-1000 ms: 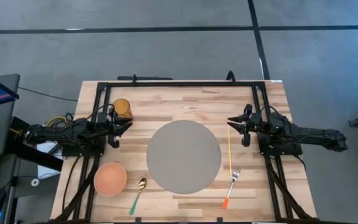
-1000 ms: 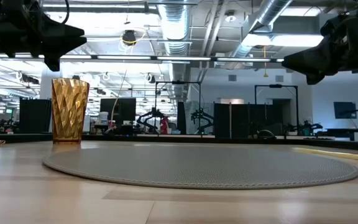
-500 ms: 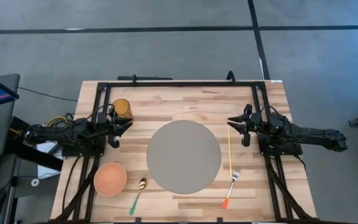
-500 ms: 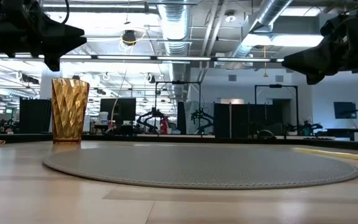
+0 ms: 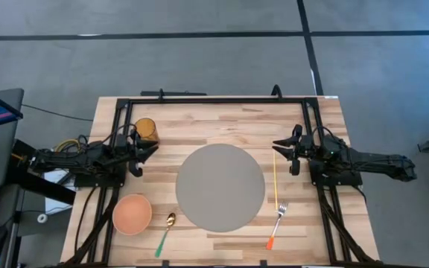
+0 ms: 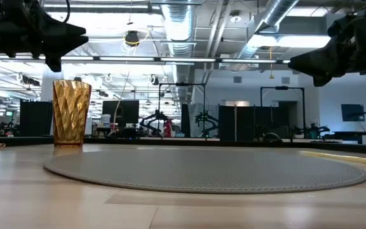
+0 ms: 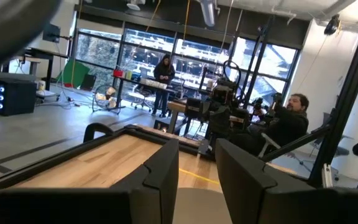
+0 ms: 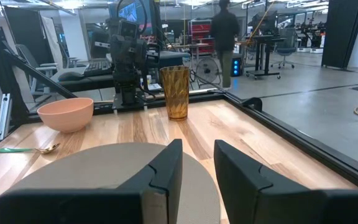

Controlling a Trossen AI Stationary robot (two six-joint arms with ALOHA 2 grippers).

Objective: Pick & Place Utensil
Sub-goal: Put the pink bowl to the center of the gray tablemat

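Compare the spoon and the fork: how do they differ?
The spoon has a green handle and gold bowl; the fork has an orange handle and silver tines. The spoon lies left of the mat, beside the pink bowl; the fork lies right of it, near the yellow stick. Both lie flat, slanted, heads away from the near edge, ungripped.

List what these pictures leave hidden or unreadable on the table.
- Low view: fork and spoon do not show; the amber cup, grey mat and yellow stick do.
- Right wrist view: the fork is out of frame, behind the right claw.
- High view: the yellow stick is too thin to identify.
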